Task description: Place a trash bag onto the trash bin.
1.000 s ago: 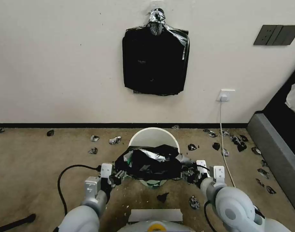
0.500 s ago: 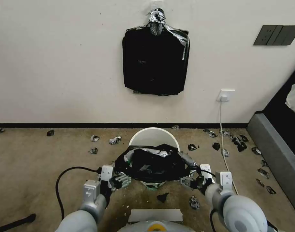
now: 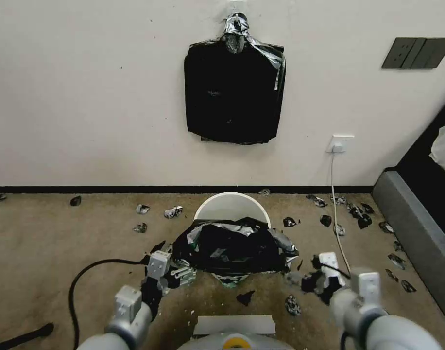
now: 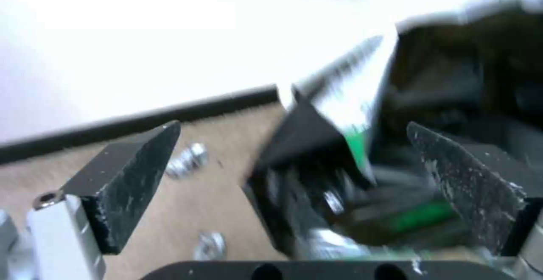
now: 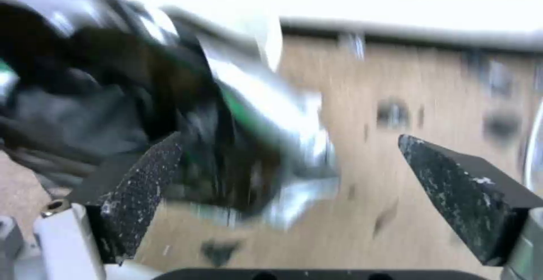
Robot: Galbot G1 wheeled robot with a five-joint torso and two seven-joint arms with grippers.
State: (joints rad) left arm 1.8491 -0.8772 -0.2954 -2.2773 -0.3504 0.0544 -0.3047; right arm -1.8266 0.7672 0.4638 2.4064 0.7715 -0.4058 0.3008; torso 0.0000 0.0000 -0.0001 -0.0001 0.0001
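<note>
The cream-white trash bin [image 3: 231,205] stands on the carpet near the wall. The crinkled black trash bag [image 3: 231,249] lies draped over the bin's near half and hangs down its front; the far rim stays bare. My left gripper [image 3: 182,276] sits low beside the bag's left edge, open, with nothing between its fingers [image 4: 131,176]. The bag [image 4: 458,76] lies just past them. My right gripper [image 3: 296,279] is open too, a little off the bag's right edge. The bag [image 5: 107,93] fills the space beyond one of its fingers [image 5: 141,186].
A flat bundle of black bags [image 3: 234,90] hangs on the wall above the bin. Small black scraps [image 3: 357,214] litter the carpet on both sides. A white cable [image 3: 336,204] runs down from a wall socket [image 3: 340,143]. A grey furniture edge [image 3: 417,233] borders the right.
Both grippers have risen at the bag's sides, the right one farther. The bag stays draped over the bin.
</note>
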